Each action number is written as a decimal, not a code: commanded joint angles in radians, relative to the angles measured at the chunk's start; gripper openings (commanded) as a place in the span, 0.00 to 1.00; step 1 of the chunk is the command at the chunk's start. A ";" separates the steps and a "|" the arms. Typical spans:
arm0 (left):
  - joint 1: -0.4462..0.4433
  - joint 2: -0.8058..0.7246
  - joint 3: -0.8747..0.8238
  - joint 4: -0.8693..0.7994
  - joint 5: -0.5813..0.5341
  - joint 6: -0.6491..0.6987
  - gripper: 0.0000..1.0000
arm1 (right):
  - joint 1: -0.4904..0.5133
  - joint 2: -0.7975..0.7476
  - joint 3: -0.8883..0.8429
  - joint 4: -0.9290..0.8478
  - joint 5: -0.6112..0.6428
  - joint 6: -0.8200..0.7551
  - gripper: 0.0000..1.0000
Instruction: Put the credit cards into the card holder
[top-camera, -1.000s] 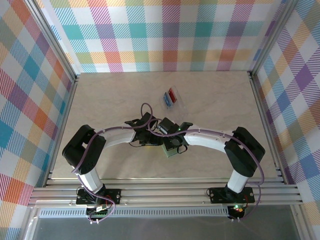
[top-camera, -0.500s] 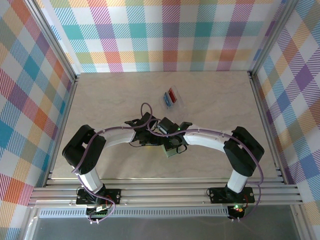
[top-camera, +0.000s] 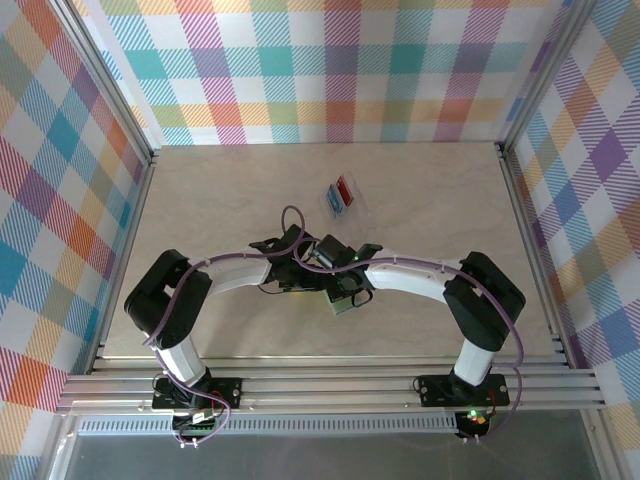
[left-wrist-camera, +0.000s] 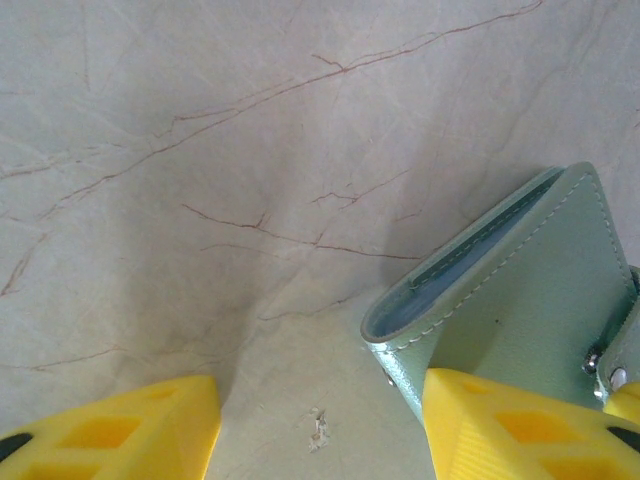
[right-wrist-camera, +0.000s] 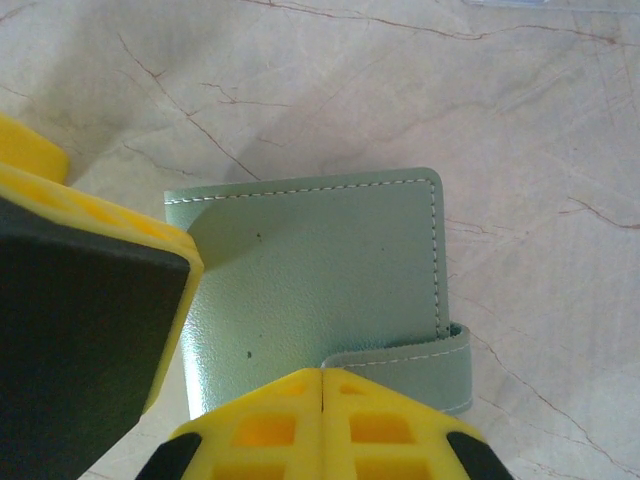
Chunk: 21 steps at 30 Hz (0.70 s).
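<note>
Near the middle of the bench (top-camera: 200, 200), just below the centre of the top view, you have both wrists meeting over the card holder (top-camera: 343, 303). A grey-green corner of it shows beneath the right wrist. Further up the frame, well apart from the holder, sits a clear tray (top-camera: 358, 210) with the credit cards (top-camera: 340, 192) in it, a red one beside a blue one.

From the right wrist view, you see the card holder (right-wrist-camera: 320, 260) lying flat and folded across the middle of the frame. It is a soft, grained grey-green material with pale stitching along its upper and right edges and rounded corners. A strap (right-wrist-camera: 400, 365) sticks out past its lower right corner. Your right jaws are pressed together with no gap. Their yellow fingertips (right-wrist-camera: 260, 430) sit at the bottom centre, over the holder's lower edge, and you cannot tell whether they touch it. A yellow-and-black block (right-wrist-camera: 90, 320) covers the holder's left side.

From the left wrist view, the card holder (left-wrist-camera: 520, 290) sits at the lower right, seen edge-on. Its fold is slightly parted, with a bluish lining inside and small metal studs (left-wrist-camera: 595, 360) near the right edge. Your left jaws stand partly apart and hold nothing. One yellow finger (left-wrist-camera: 110, 435) is at the lower left over bare bench, and the other at the lower right overlaps the holder.
</note>
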 joint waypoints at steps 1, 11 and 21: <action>-0.027 0.051 -0.036 0.111 0.112 -0.002 0.58 | -0.005 0.017 0.008 -0.003 -0.007 0.001 0.00; -0.027 0.048 -0.036 0.111 0.111 -0.003 0.58 | -0.009 0.030 -0.035 0.014 -0.012 0.018 0.00; -0.027 0.048 -0.036 0.112 0.112 -0.002 0.57 | -0.015 0.029 -0.096 0.042 -0.045 0.055 0.00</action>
